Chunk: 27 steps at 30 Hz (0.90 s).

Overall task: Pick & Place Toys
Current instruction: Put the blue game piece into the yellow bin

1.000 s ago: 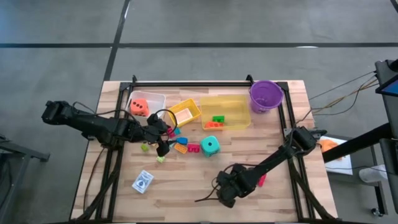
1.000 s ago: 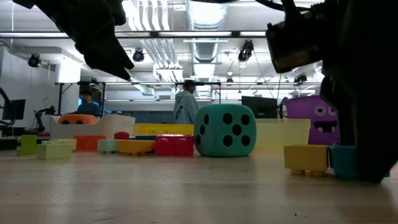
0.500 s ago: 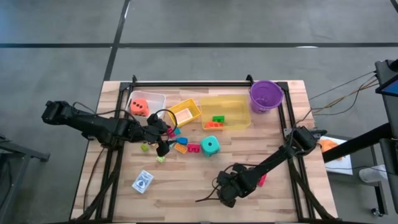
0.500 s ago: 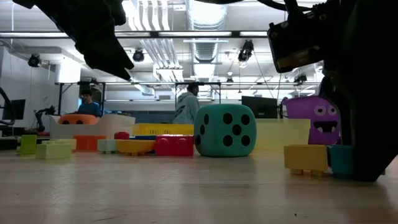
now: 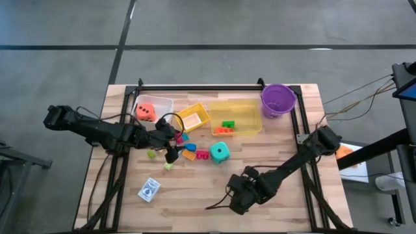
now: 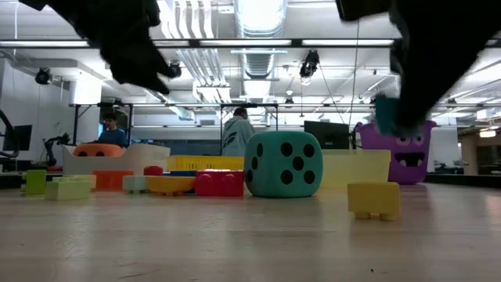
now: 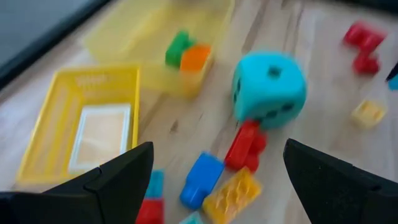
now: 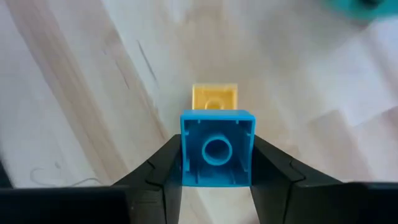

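Note:
My right gripper point(image 8: 217, 163) is shut on a small blue brick point(image 8: 217, 149) and holds it above the table at the near middle point(image 5: 237, 198). A yellow brick point(image 8: 214, 98) lies on the wood just beneath it point(image 6: 374, 200). My left gripper point(image 7: 217, 152) hovers open over the loose bricks at the table's middle left point(image 5: 170, 142), touching nothing. Below it lie a red brick point(image 7: 247, 144), a blue brick point(image 7: 200, 180) and an orange-yellow brick point(image 7: 233, 194). The teal die point(image 5: 220, 152) rests on the table. A blue-white card box point(image 5: 149, 190) lies at the near left. My right gripper pinches the blue brick by two opposite side walls point(image 8: 185, 155) between its two fingers. The fingers point(image 8: 273, 171) come steeply from above. The brick's hollow underside faces the wrist camera. It hangs lifted clear of the table point(image 6: 387, 116), above the yellow brick.
Along the far side stand a clear bin point(image 5: 162, 103) with an orange die point(image 5: 145, 111), a yellow basket point(image 5: 193, 117), a clear yellow bin point(image 5: 250, 120) holding green and orange bricks, and a purple bucket point(image 5: 278, 99). Black frame rails run along the table's edges.
My right gripper has risen from the table. The blue brick, which stood on the wood beside the yellow brick, has come up with it and now hangs clear. The yellow brick has stayed on the table.

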Each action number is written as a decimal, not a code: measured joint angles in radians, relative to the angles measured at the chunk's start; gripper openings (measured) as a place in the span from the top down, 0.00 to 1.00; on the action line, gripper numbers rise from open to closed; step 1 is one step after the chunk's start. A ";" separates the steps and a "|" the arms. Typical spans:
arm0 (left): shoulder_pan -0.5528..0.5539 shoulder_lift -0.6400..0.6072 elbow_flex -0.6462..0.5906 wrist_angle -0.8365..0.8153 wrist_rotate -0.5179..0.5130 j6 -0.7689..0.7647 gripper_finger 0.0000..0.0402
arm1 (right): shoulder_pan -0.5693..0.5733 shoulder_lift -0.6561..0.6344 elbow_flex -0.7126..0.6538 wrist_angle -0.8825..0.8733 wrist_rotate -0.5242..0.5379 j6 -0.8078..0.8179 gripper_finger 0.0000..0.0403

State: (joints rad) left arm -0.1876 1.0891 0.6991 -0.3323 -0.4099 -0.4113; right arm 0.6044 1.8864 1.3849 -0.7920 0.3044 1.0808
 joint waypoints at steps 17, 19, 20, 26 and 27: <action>-0.001 -0.068 -0.106 0.314 -0.017 0.059 0.11 | -0.405 -0.317 -0.006 -0.170 0.189 -0.374 0.68; -0.001 -0.096 -0.099 0.314 -0.017 0.091 0.11 | -0.486 -0.337 -0.012 -0.172 0.130 -0.438 0.68; -0.001 -0.111 -0.097 0.314 -0.017 0.111 0.11 | -0.526 -0.344 -0.017 -0.172 0.101 -0.466 0.68; -0.002 -0.213 -0.102 0.312 -0.017 0.128 0.11 | -0.752 -0.357 -0.087 -0.157 -0.054 -0.568 0.68; -0.002 -0.225 -0.103 0.308 -0.016 0.128 0.11 | -0.783 -0.352 -0.103 -0.156 -0.066 -0.573 0.68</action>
State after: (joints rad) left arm -0.1894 0.8643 0.5961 -0.0246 -0.4263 -0.2836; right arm -0.1786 1.5340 1.2816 -0.9478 0.2385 0.5074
